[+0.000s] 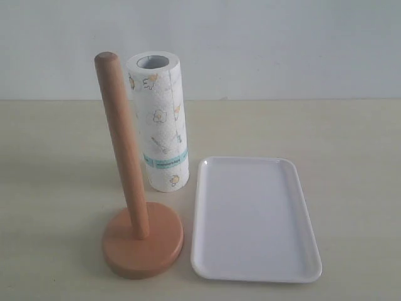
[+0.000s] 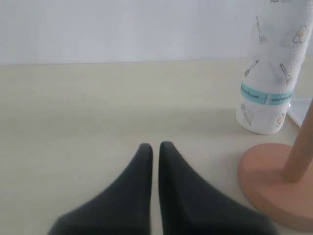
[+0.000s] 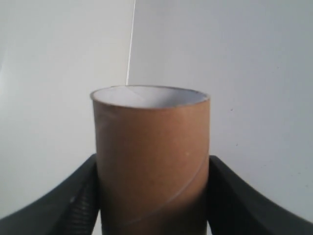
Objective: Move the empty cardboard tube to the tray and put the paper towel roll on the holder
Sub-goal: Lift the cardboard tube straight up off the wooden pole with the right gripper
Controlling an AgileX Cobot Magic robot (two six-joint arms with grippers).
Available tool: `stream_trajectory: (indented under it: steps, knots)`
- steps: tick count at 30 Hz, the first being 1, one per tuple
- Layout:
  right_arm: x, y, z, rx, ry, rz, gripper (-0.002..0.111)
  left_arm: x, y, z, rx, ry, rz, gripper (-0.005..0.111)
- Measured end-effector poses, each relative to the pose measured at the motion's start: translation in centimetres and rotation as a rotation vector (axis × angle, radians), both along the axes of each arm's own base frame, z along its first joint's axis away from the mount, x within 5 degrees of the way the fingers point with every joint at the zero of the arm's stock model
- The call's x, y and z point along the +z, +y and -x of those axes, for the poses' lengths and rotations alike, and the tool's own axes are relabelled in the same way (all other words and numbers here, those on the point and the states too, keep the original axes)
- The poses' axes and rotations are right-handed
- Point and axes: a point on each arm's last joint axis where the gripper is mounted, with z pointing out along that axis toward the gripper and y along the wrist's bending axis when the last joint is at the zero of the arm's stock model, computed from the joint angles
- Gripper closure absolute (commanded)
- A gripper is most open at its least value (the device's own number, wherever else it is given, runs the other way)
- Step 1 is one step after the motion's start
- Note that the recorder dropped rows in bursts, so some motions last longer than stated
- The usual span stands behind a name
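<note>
The brown cardboard tube [image 3: 151,161] fills the right wrist view, held between the two black fingers of my right gripper [image 3: 152,169], which is shut on it; its greyish hollow end faces a pale wall. Neither tube nor grippers appear in the exterior view. The wooden holder [image 1: 143,243] stands at the front left with its bare post [image 1: 122,144] upright. The paper towel roll [image 1: 160,122] stands upright just behind the holder. The white tray [image 1: 254,266] lies flat to the right, with nothing in it. My left gripper [image 2: 155,147] is shut and empty above the table, left of the holder base [image 2: 274,183] and the roll [image 2: 274,73].
A beige tabletop [image 1: 351,138] stretches around the objects, with a pale wall [image 1: 282,44] behind it. A corner of the tray [image 2: 303,111] shows beside the roll in the left wrist view.
</note>
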Motion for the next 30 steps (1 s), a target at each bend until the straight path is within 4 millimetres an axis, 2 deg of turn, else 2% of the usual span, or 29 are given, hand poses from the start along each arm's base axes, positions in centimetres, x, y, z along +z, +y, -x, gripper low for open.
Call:
stream_trajectory:
  steps: [4, 10, 16, 19, 22, 25, 30]
  knots:
    - [2.3, -2.1, 1.4, -0.064, -0.02, 0.065, 0.108, 0.0, 0.0, 0.0, 0.0, 0.0, 0.0, 0.103]
    - [3.8, -6.5, 4.5, -0.123, -0.02, 0.135, 0.109, 0.0, 0.0, 0.0, 0.0, 0.0, 0.0, 0.103]
    - [3.4, -11.8, 8.2, -0.193, 0.002, 0.202, 0.109, 0.0, 0.0, 0.0, 0.0, 0.0, 0.0, 0.103]
    - [1.6, -14.0, 9.4, -0.232, 0.064, 0.225, 0.109, 0.0, 0.0, 0.0, 0.0, 0.0, 0.0, 0.103]
    - [-0.8, -15.5, 9.6, -0.306, 0.155, 0.234, 0.109, 0.0, 0.0, 0.0, 0.0, 0.0, 0.0, 0.103]
    - [-4.2, -16.5, 8.7, -0.423, 0.306, 0.229, 0.109, 0.0, 0.0, 0.0, 0.0, 0.0, 0.0, 0.103]
    - [-11.2, -16.0, 6.2, -0.593, 0.575, 0.177, 0.109, 0.0, 0.0, 0.0, 0.0, 0.0, 0.0, 0.103]
